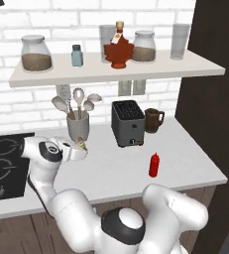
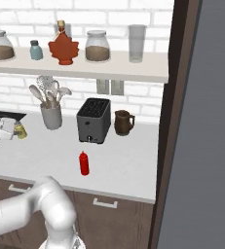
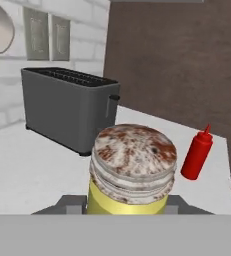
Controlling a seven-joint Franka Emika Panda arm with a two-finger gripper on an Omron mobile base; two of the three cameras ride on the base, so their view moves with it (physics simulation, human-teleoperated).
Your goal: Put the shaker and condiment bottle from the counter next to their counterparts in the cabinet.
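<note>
Gripper (image 2: 17,130) clamps the shaker (image 3: 132,170) (bottle (image 1: 154,165) waits); next, lift to the cabinet (image 1: 136,73), beside the blue shaker (image 1: 77,55).

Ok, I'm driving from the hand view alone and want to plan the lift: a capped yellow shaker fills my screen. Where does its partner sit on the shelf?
Observer: The pale blue shaker stands on the shelf, between a brown-filled jar and the maple-leaf bottle.
Operator: Is the claw shut on mine?
Observer: Yes, the claw is shut on the yellow shaker, beside the utensil holder.
Operator: And the red bottle?
Observer: The red squeeze bottle stands upright near the counter's front edge, ahead of the toaster.
</note>
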